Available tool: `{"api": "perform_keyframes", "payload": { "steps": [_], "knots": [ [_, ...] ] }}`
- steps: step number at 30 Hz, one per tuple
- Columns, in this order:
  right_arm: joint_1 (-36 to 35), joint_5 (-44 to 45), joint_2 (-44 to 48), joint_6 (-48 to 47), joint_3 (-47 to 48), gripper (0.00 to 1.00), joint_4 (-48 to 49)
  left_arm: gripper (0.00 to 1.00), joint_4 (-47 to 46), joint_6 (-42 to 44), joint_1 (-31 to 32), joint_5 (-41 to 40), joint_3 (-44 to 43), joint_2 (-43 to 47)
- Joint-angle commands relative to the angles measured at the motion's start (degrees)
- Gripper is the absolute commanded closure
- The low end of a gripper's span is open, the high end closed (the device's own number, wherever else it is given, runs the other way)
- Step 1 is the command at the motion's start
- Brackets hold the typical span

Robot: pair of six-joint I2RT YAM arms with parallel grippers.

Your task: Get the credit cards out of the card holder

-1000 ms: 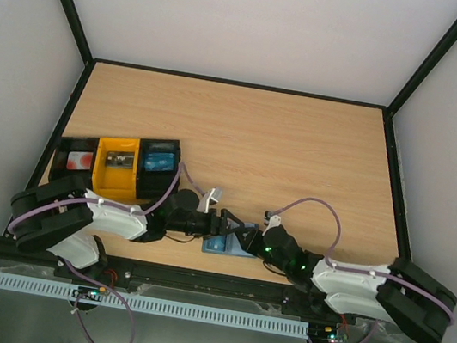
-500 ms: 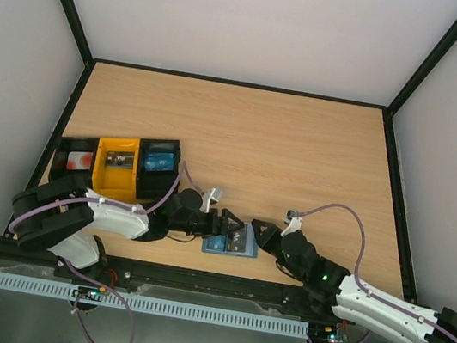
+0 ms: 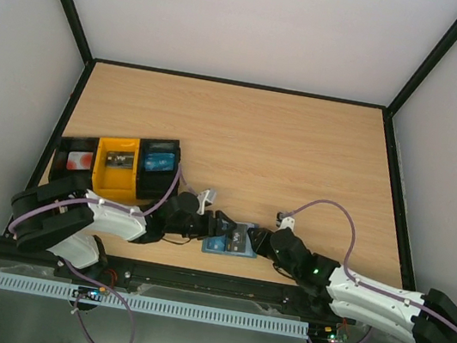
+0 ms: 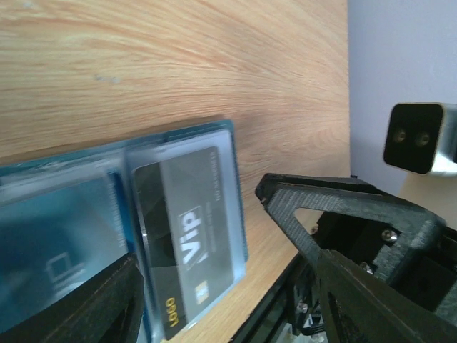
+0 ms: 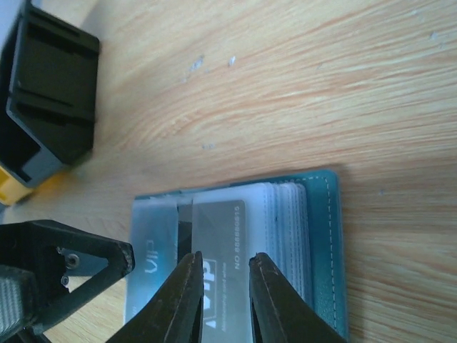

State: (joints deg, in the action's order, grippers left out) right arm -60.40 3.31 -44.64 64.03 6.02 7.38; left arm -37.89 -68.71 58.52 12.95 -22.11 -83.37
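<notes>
The teal card holder (image 3: pixel 230 241) lies open and flat on the table near the front edge, its clear sleeves fanned out. A grey VIP credit card (image 5: pixel 230 218) sits in the top sleeve, and a pale blue card (image 4: pixel 64 236) shows in the sleeve beside it. My left gripper (image 3: pixel 223 228) comes in from the left, open wide, with its fingers straddling the holder's grey card (image 4: pixel 189 236). My right gripper (image 5: pixel 226 257) comes from the right, its fingertips (image 5: pixel 193 275) a narrow gap apart over the grey card, holding nothing.
Three small trays stand at the left: a black one (image 3: pixel 76 160) with a red and white card, a yellow one (image 3: pixel 118 167), and a black one (image 3: pixel 158 165) with a blue card. The table's front edge (image 3: pixel 221 270) runs just in front of the holder.
The holder now lies open with the grey card showing. My right arm swung out to the right, then brought its gripper back over the holder. My left gripper narrowed slightly.
</notes>
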Motion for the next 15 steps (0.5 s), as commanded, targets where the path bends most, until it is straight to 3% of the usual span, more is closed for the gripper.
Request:
{"api": "perform_keyframes", "payload": {
  "steps": [1,15],
  "knots": [
    [-0.2,-2.3,-3.2,-2.5,2.2,0.81,1.3,0.34,-2.7,-0.6,0.0,-1.2,1.7,-1.7],
    [-0.2,-5.5,-11.0,-3.6,3.0,0.84,4.6,0.39,-3.8,-0.5,-0.1,-1.0,2.5,-4.5]
  ]
}}
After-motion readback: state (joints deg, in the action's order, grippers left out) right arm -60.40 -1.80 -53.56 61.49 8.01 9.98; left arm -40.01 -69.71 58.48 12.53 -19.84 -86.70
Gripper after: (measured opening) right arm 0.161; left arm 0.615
